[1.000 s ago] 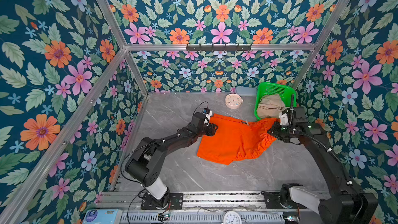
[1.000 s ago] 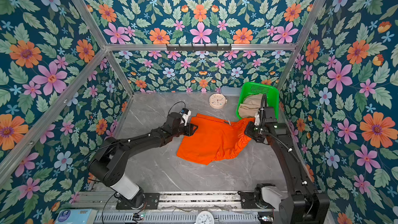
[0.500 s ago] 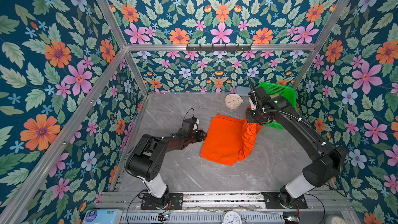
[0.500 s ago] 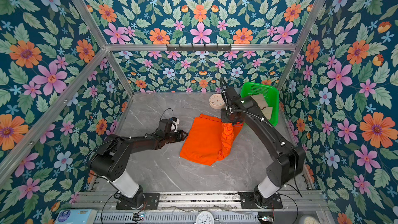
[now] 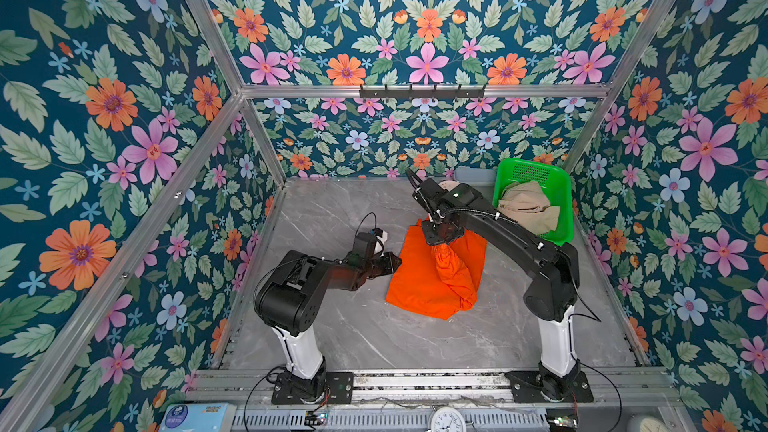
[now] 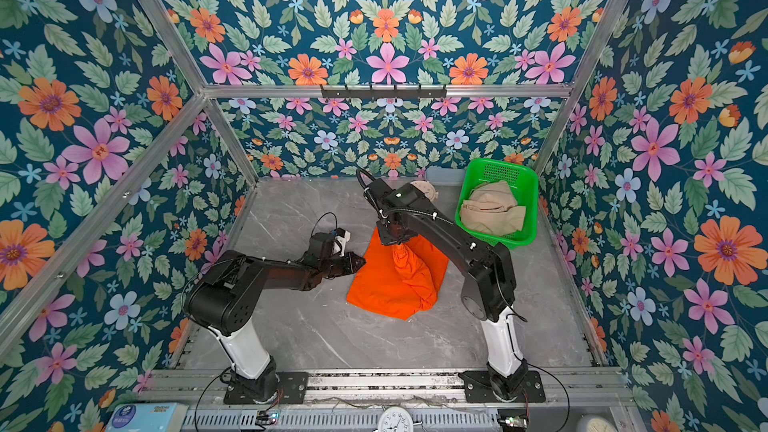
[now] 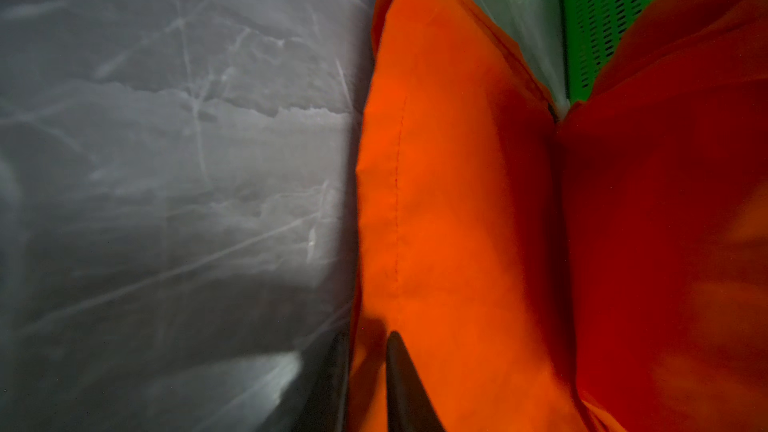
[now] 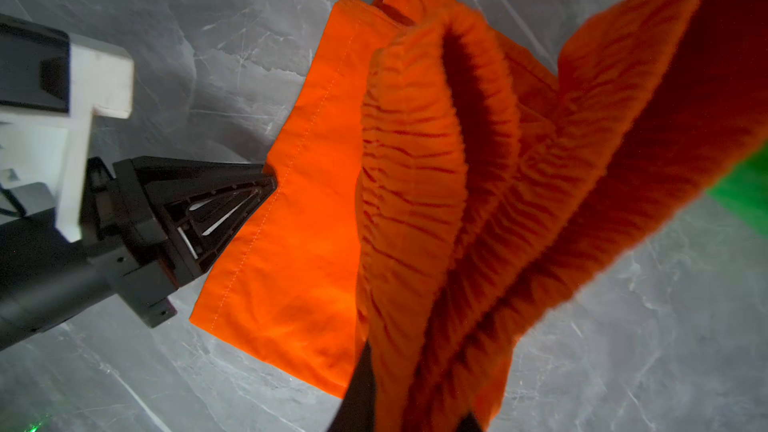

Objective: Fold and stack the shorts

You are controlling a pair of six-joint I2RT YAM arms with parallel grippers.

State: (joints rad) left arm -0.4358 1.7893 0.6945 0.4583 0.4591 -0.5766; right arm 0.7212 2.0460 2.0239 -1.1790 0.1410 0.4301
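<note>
Right wrist view: the right gripper (image 8: 415, 409) clenches the gathered waistband of the orange shorts (image 8: 316, 209), raised off the table (image 8: 208, 56). The left gripper (image 8: 268, 178) pinches their hem, mid-left. This looks like the first fold; next, the waistband needs laying flat. The beige shorts (image 5: 528, 209) sit in the basket (image 5: 561, 184), upper right in a top view.

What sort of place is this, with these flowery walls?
Probably a robot test booth: wallpapered panels on a metal frame, two arms bolted to a rail, orange shorts being handled on a marble-look table.
</note>
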